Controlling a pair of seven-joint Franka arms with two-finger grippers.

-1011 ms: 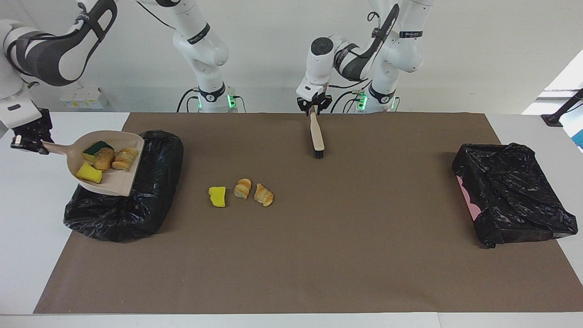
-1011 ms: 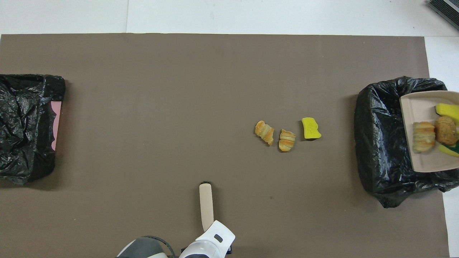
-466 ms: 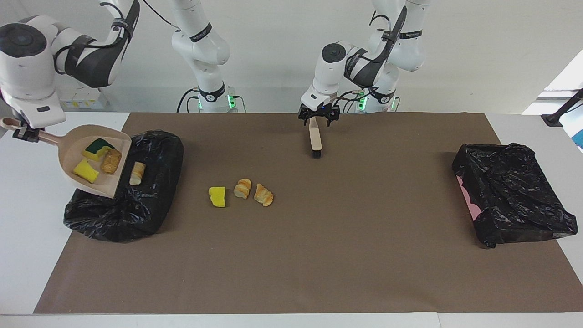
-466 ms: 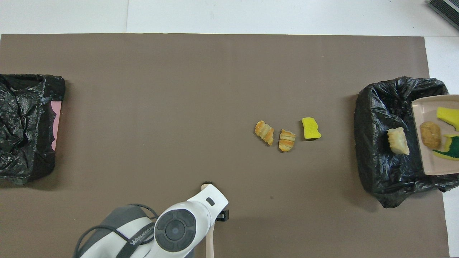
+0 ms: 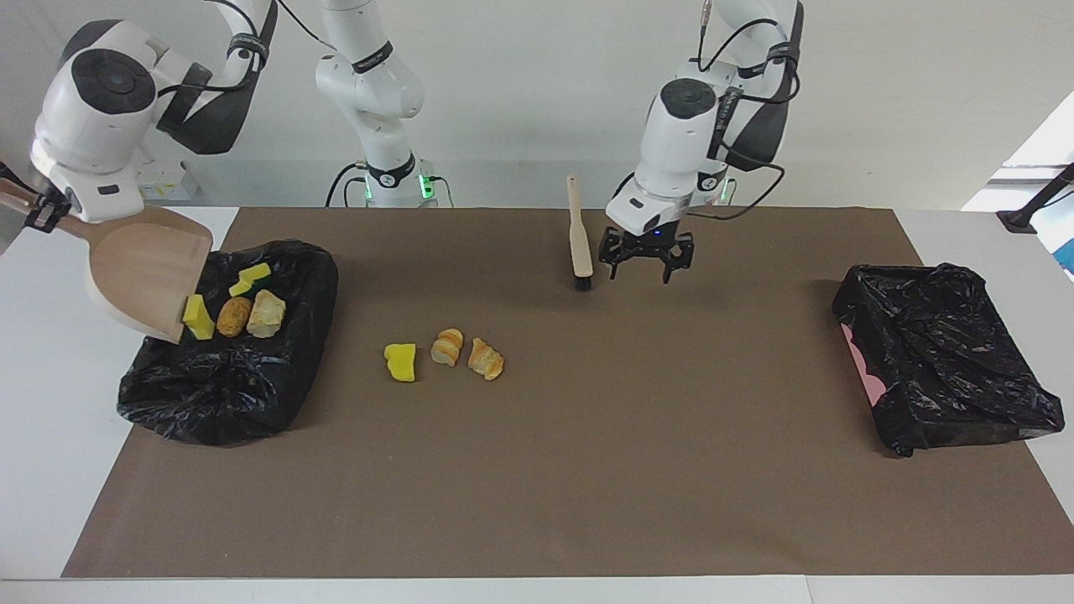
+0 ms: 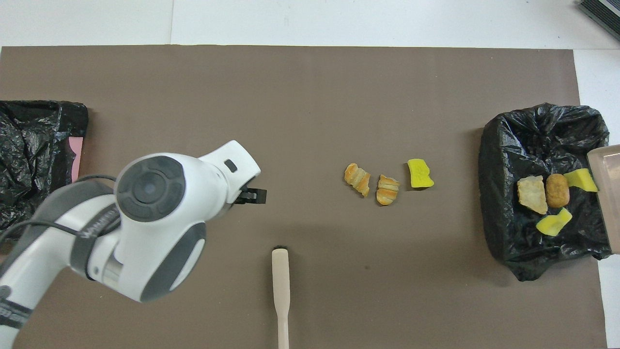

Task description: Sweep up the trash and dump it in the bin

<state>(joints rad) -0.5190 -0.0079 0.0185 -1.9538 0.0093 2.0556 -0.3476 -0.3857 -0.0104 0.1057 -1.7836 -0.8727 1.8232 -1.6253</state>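
Brown paper mat (image 5: 587,470) covers the tabletop (image 5: 50,470). Right end effector (image 5: 38,214) clamped on the handle of the beige dustpan (image 5: 143,277), tipped steeply over the black-bagged bin (image 5: 226,394) at the right arm's end. Four trash pieces in the bin: two yellow sponge chunks (image 6: 552,224), a brown bread piece (image 6: 557,190), a pale bread piece (image 6: 531,194). Three remain on the mat, in a row nearer mid-table: yellow sponge (image 5: 401,361), two croissant pieces (image 5: 447,346). Left end effector (image 5: 646,260) fingers apart, holding nothing, just beside the brush (image 5: 578,243). Brush lies flat, bristle end away from the robots. Second black-bagged bin (image 5: 940,361) at the left arm's end.
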